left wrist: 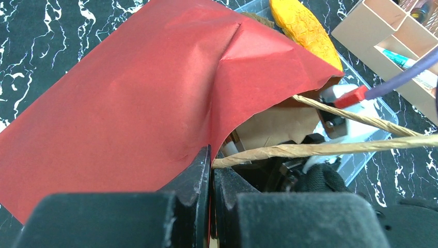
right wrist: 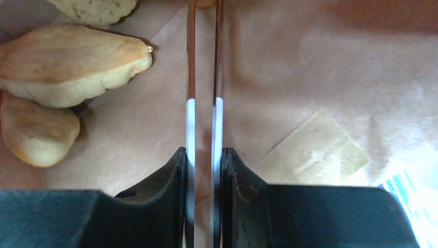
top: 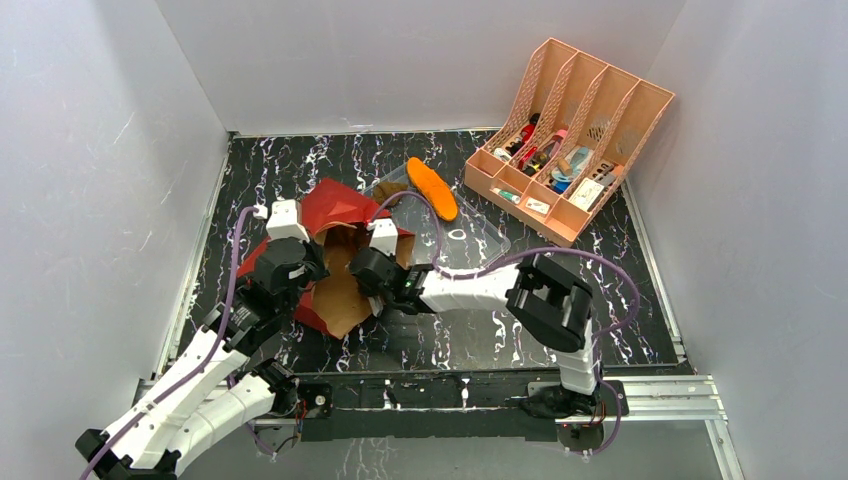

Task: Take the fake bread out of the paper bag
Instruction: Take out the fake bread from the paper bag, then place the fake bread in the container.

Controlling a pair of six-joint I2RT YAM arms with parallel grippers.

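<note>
Paper bag [top: 335, 205] lies on its side, left of desk centre, mouth toward the near edge. My left fingers [left wrist: 209, 160] are pinched closed on its red rim, right where a twisted handle [left wrist: 320, 150] comes out.

My right fingers [right wrist: 193, 51] are inside the bag, drawn nearly together with only a slit between them, gripping a pair of tongs. Three tan pieces of fake bread [right wrist: 72, 64] lie on the kraft lining (wrist view: off to one side, apart from the fingers).

One orange loaf [top: 433, 188] rests on the clear tray [top: 480, 240] toward the far edge. Organizer [top: 570, 140] stands at the far right corner.
</note>
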